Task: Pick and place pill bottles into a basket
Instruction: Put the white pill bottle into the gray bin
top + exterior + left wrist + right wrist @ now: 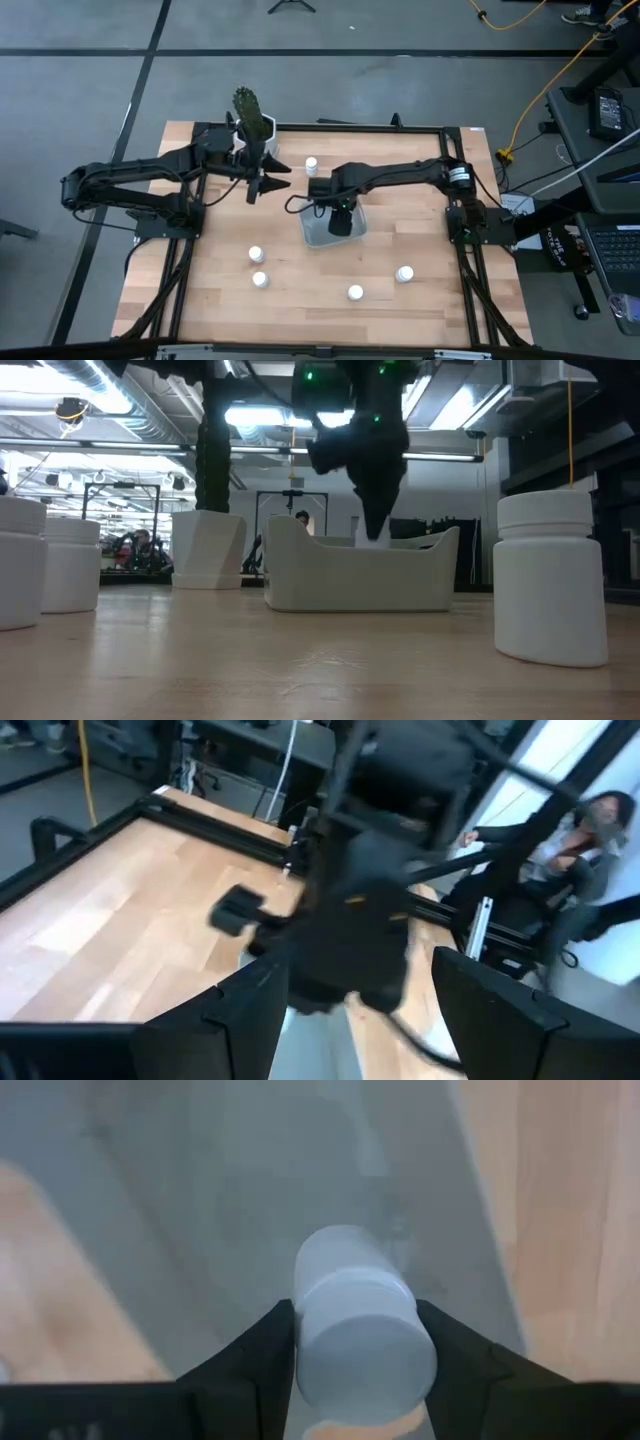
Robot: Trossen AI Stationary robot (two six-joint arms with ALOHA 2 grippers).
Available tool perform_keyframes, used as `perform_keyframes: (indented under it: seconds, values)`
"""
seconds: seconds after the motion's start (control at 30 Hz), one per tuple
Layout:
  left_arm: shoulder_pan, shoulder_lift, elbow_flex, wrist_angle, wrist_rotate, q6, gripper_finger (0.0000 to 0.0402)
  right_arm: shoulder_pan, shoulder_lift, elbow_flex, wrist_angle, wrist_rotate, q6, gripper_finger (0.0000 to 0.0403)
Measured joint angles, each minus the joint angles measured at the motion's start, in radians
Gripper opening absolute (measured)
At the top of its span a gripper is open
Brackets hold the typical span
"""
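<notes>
From above you see the right tool [340, 222] hanging over the basket [312, 236], which sits near the middle of the table [210, 300], but that view hides what it carries. Your right wrist camera fills that gap: the right tool [358, 1342] is clamped on a pill bottle [362, 1332], one finger [250, 1355] pressed to each side of it, with the basket floor [250, 1190] directly beneath. The low view shows the same tool [378, 510] pointing down into the basket [360, 575], though there you cannot make out the bottle in its grip.

The left tool [272, 178] waits near the far edge of the table, beside the plant pot [262, 128], its fingers spread apart with nothing between them. Its own wrist camera looks across at the right arm [365, 910] and shows a seated person [575, 835] beyond the table, something no other view gives you clearly.

Only the overhead view counts the loose bottles for you: one near the far edge [311, 163], two close together toward the near left corner [256, 255] [260, 280], one by the near edge [355, 292], and one toward the near right corner [404, 273]. All five stand on bare wood, apart from the basket.
</notes>
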Motion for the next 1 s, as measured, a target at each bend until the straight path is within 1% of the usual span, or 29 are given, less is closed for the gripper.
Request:
perform_keyframes:
  seconds: [0.13,0.23,0.4,0.57,0.8,1.0]
  values:
    - [-0.031,-0.032,0.000,0.000,-0.020,0.033,0.0237,-0.019,0.019,0.000,0.018,0.011,-0.019,0.0163]
    - [-0.049,-0.062,0.000,-0.003,-0.063,0.048,0.0237,-0.024,0.022,-0.006,0.030,0.034,-0.022,0.0163]
    - [-0.068,-0.116,0.000,-0.026,-0.132,0.051,0.0237,-0.026,0.005,-0.107,0.053,0.039,-0.018,0.0163]
    - [-0.073,-0.149,0.000,-0.068,-0.193,0.059,0.0237,-0.022,-0.044,-0.190,0.099,0.038,-0.017,0.0163]
    - [-0.073,-0.148,0.000,-0.065,-0.233,0.069,0.0237,-0.034,-0.061,-0.197,0.138,0.037,-0.017,0.0163]
    - [-0.073,-0.147,0.000,-0.066,-0.239,0.061,0.0237,-0.037,-0.061,-0.197,0.149,0.036,-0.014,0.0164]
